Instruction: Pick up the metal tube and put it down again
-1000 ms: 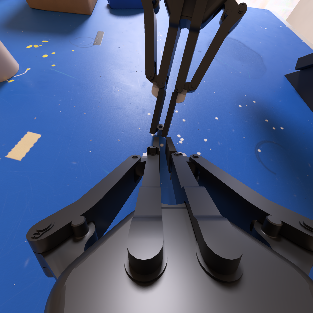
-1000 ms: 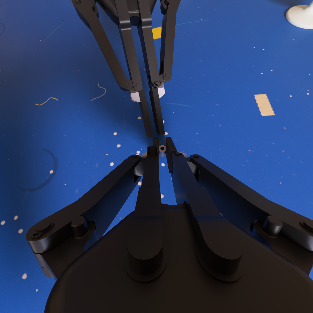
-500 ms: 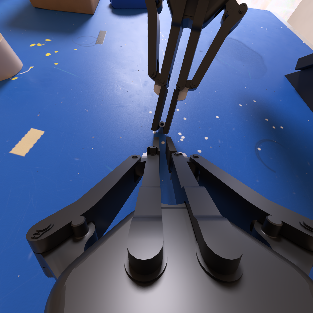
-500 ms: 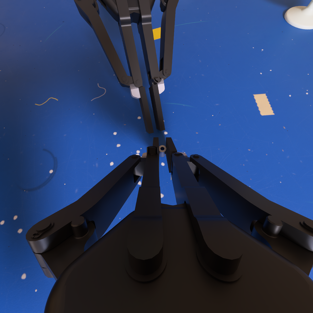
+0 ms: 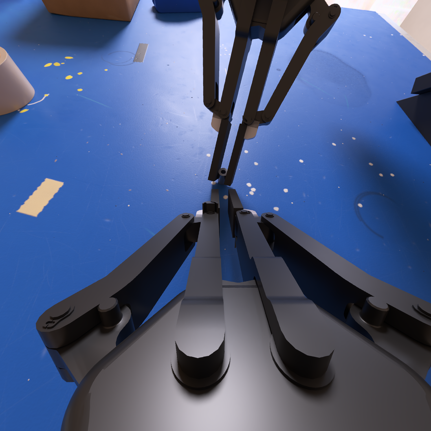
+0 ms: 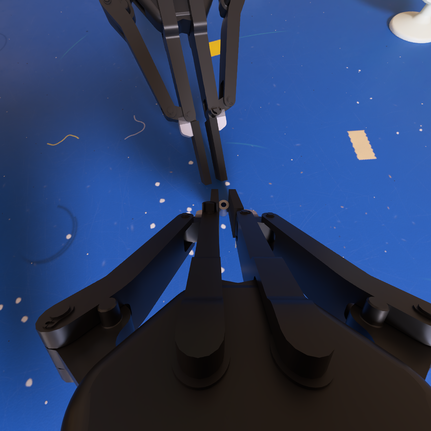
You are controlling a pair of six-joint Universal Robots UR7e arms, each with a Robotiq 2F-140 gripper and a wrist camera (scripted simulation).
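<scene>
The metal tube (image 6: 224, 205) is a short, small silver tube standing upright between the fingertips of my right gripper (image 6: 224, 194), which is shut on it low over the blue table (image 6: 326, 210). In the left wrist view the tube (image 5: 222, 172) shows between the right gripper's fingertips (image 5: 214, 178), straight ahead. My left gripper (image 5: 224, 193) faces it, a short way back, with its jaws nearly together and nothing between them. It also shows in the right wrist view (image 6: 214, 180). I cannot tell whether the tube's base touches the table.
A cardboard box (image 5: 88, 9) and a blue object (image 5: 177, 5) stand at the far edge. A beige cone-shaped object (image 5: 11, 86) is at the left, a dark block (image 5: 419, 105) at the right. A white base (image 6: 412, 25) is in the right view's corner. Tan tape (image 5: 39, 198) lies flat.
My left gripper has drawn back a little from the right gripper, so the gap between the two has widened. The right gripper stays shut on the tube.
</scene>
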